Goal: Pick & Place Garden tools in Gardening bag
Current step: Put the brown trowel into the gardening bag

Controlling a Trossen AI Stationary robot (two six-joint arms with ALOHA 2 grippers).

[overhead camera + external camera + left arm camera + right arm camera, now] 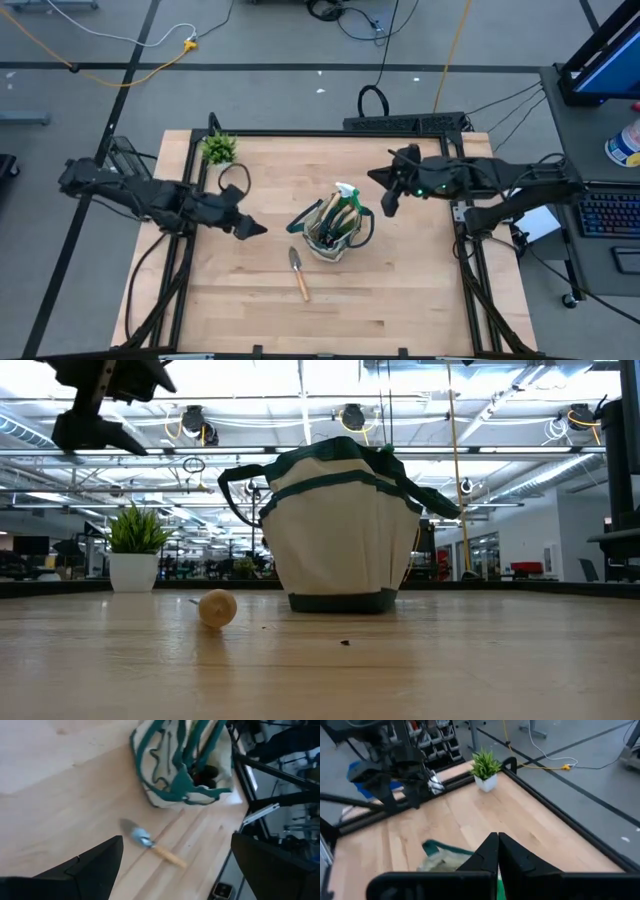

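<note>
The beige gardening bag (337, 232) with green trim stands upright on its base mid-table, with wooden handles and a green spray bottle (347, 192) sticking out of it; it also shows in the low view (335, 530) and the left wrist view (185, 770). A wooden-handled trowel (298, 272) lies flat on the table near-left of the bag, also in the left wrist view (150, 845). My left gripper (255, 228) hovers open and empty left of the bag, above the table (176, 840). My right gripper (388, 205) is shut and empty, in the air right of the bag (497, 840).
A small potted plant (218, 150) stands at the table's far left corner, also in the low view (135, 555). Dark frame rails (460, 230) run along the table's edges. Bare wood (400, 300) lies near and right of the bag.
</note>
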